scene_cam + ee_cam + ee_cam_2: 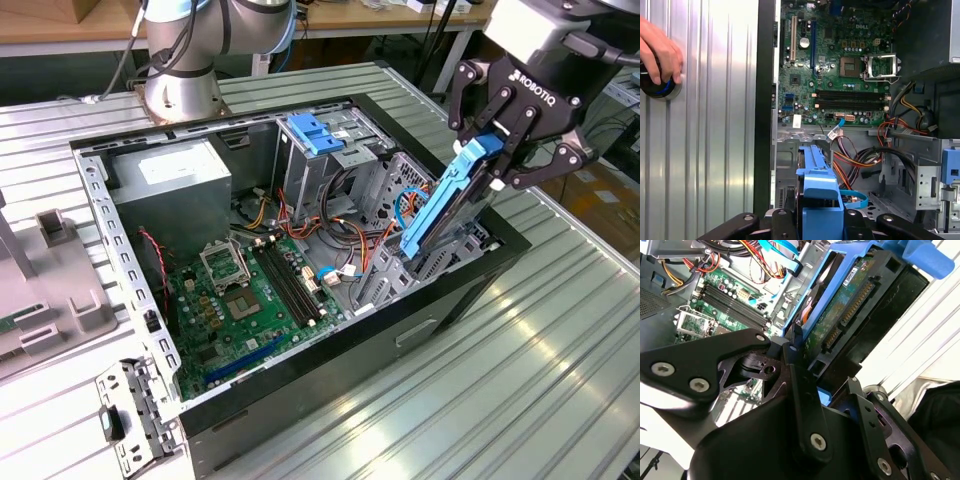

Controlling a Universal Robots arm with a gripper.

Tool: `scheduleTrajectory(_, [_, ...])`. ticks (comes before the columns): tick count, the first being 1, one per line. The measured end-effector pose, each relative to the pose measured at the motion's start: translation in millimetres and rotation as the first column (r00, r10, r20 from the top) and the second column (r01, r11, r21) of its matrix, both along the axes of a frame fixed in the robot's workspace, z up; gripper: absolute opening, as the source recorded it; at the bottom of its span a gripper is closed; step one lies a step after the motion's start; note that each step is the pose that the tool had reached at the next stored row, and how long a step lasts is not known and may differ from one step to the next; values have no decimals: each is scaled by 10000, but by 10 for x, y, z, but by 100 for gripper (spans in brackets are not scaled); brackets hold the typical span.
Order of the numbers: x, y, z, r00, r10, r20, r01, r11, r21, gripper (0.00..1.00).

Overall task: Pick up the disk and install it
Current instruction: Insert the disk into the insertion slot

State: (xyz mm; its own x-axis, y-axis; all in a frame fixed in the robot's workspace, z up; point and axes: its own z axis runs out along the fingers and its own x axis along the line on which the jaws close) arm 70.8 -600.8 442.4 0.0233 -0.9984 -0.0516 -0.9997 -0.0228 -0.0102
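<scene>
Exterior view: claw (495, 160) clamped on the disk (440, 215), gripping its upper end at the blue carrier tab. Disk is edge-on and tilted. Its long axis runs from the claw down toward the exterior view's left. Its lower end is inside the open computer case (300, 395), at the drive bay on the exterior view's right side of the case. Not seated: upper part stands clear above the case rim.

Disk look: blue plastic rails along its long edges, dark metal body between them. Second wrist view shows its underside: green circuit board (840, 315) with a row of connector contacts, framed by a blue rail (807, 310). Black claw fingers (802, 385) press on it. First wrist view looks along the blue carrier end, narrow edge toward the camera, with the motherboard (840, 75) beyond.

Rest of case: grey power supply (170, 180) toward the exterior view's left, blue latch piece (315, 133) on the upper drive cage, red/yellow/orange cable bundles (290, 215) between them. Case sits on a ribbed metal worktop (500, 400). First wrist view: a hand (660, 52) rests on a round black object (660, 89) on the worktop, well apart from the case.
</scene>
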Motion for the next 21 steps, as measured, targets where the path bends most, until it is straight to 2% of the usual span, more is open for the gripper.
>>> scheduleTrajectory(3, [0, 12, -3, 10000, -2, 0, 2, 10000, 9, 36])
scheduleTrajectory(5, [-2, 27, -12, 10000, -19, 0, 19, 10000, 42, 36])
scheduleTrajectory(10, [-18, 36, -24, 9996, -294, -1, 294, 9996, 50, 36])
scheduleTrajectory(18, [-20, 98, -60, 9995, -302, -2, 302, 9995, 104, 36])
scheduleTrajectory(21, [-20, 105, -87, 9995, -317, -3, 317, 9994, 109, 36])
